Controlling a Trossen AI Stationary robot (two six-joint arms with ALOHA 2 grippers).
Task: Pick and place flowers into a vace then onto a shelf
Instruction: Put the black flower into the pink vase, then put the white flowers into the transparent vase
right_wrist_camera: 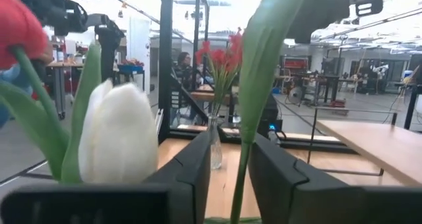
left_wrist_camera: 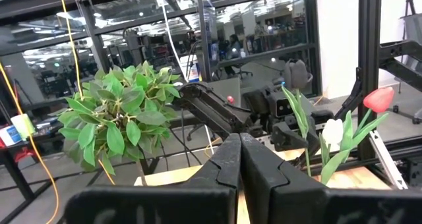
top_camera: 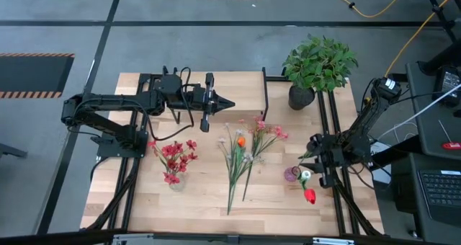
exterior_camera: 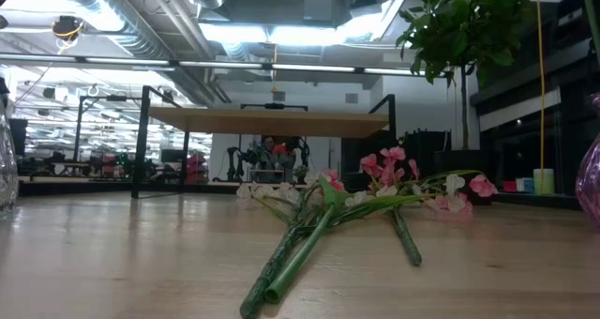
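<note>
Two vases stand on the wooden table (top_camera: 144, 194): a clear vase (top_camera: 176, 179) of red flowers (top_camera: 173, 157) on the left, a purple vase (top_camera: 292, 175) on the right. Loose stems (top_camera: 241, 155) lie between. The left gripper (top_camera: 225, 102) hovers pinched closed above the shelf (top_camera: 238, 91). The right gripper (top_camera: 308, 174), fingers parted around a green stem, sits beside the red tulip (top_camera: 310, 196) and white tulip (top_camera: 305, 176).
</note>
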